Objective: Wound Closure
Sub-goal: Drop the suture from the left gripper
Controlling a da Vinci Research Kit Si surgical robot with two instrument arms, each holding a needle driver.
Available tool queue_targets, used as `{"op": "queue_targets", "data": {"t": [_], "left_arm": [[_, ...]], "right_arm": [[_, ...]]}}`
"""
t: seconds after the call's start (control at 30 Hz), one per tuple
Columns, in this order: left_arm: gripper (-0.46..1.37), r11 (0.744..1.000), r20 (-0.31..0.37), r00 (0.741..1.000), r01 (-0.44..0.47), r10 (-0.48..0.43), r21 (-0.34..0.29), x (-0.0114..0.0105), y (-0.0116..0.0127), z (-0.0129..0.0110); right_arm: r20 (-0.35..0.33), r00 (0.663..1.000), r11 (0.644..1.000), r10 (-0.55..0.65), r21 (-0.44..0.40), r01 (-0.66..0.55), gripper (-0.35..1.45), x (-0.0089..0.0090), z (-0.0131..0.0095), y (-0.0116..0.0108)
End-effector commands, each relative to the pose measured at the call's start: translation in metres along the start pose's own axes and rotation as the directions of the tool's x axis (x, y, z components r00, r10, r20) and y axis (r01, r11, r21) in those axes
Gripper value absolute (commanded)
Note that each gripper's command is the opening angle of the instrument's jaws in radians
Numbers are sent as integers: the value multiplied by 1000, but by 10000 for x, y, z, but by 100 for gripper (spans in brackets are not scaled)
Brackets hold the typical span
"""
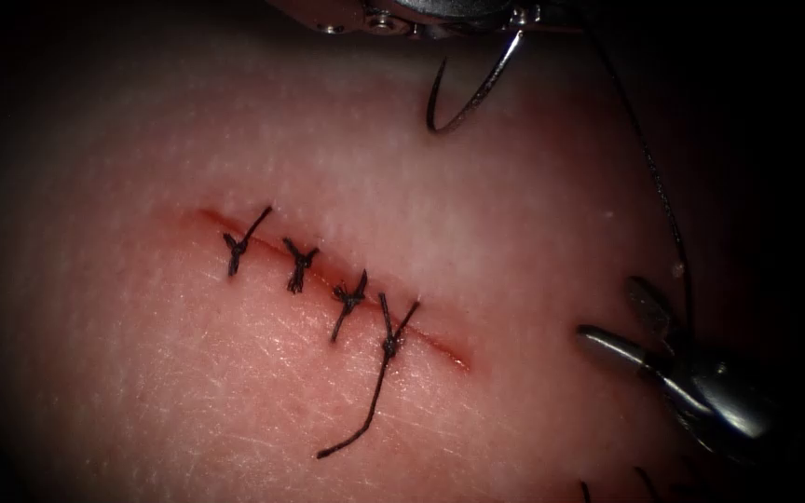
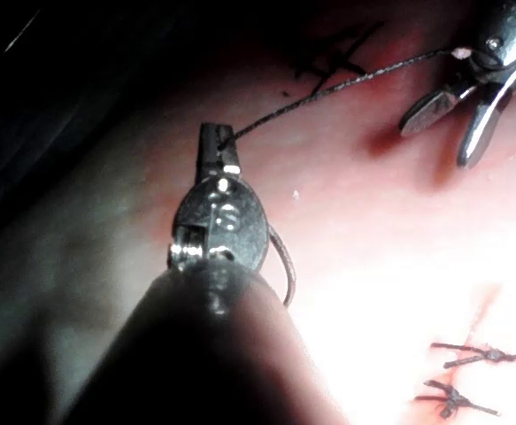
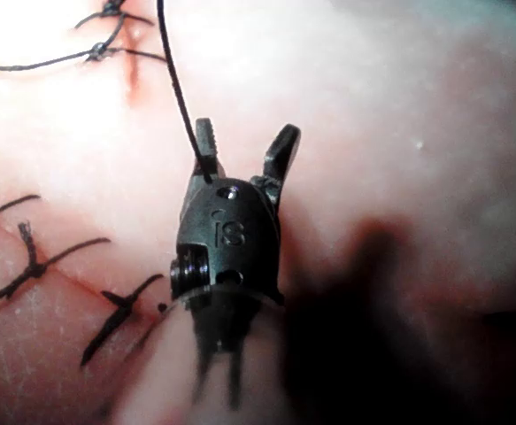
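Left end effector (image 1: 514, 19): closed on the needle (image 1: 466, 98) near its thread end; needle hangs clear above the tissue (image 1: 533, 233).
Right end effector (image 1: 640, 331): jaws apart, holding nothing; thread (image 1: 659, 186) runs past it.
Cut (image 1: 328, 279): four knots (image 1: 348, 298).
Handling: needle stiff, slippery; best gripped mid-curve, probably.

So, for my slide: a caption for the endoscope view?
Left tool holds needle above stitched cut; right tool open.
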Motion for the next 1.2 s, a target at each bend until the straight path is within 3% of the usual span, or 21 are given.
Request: {"op": "queue_targets", "data": {"t": [0.03, 0.2, 0.33, 0.6, 0.8, 1.0, 1.1, 1.17, 1.2], "left_arm": [[-35, 1000, 15, 1000, -25, 26, -12, -8, -1, 6], [-35, 996, 57, 995, -82, 84, -48, -37, 12, 31], [-35, 984, 132, 979, -144, 158, -108, -79, 46, 66], [-35, 973, 230, 960, -113, 160, -203, -147, 88, 107], [-35, 961, 302, 943, -56, 140, -272, -191, 107, 118], [-35, 945, 365, 925, 18, 109, -327, -214, 125, 113], [-35, 942, 406, 914, 107, 32, -317, -222, 135, 105], [5, 941, 422, 906, 154, -13, -302, -222, 137, 99], [41, 938, 431, 902, 181, -38, -296, -221, 139, 94]], "right_arm": [[0, 1000, 1000, 0, -12, 0, 117, 0, -6, 6], [1, 1000, 999, -2, -48, 2, 117, 2, -25, 25], [-3, 1000, 996, -8, -90, 8, 122, 7, -41, 46], [11, 999, 989, -40, -141, 41, 129, 29, -58, 69], [1, 999, 984, -48, -172, 47, 131, 47, -77, 90], [7, 999, 978, -49, -203, 50, 132, 60, -93, 106], [9, 999, 973, -49, -226, 50, 139, 66, -97, 111], [11, 999, 969, -49, -243, 50, 139, 67, -96, 111], [11, 999, 967, -49, -252, 50, 139, 67, -94, 109]]}}
